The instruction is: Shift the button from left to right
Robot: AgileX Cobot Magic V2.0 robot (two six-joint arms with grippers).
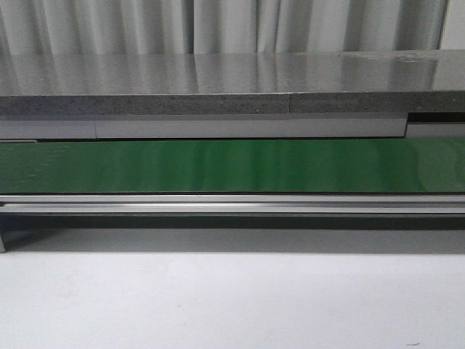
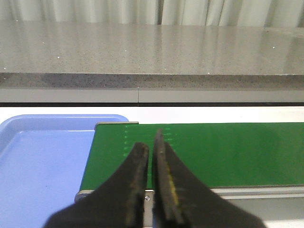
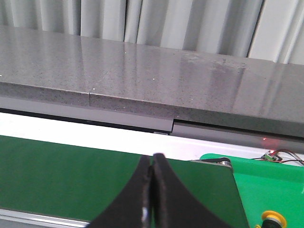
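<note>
Both arms carry nothing: the black left gripper [image 2: 151,145] has its jaws a sliver apart, and the black right gripper [image 3: 152,161] has them pressed together, each over the flat green conveyor belt [image 1: 232,166]. No button shows on the belt or in the visible part of the pale blue plastic tray [image 2: 38,161] at the left end. A round yellow cap [image 3: 274,219] near the right gripper may be it; I cannot tell.

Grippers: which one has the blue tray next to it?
The left gripper: a blue tray lies beside the green belt under it. The right gripper has a green tray in its view.
</note>
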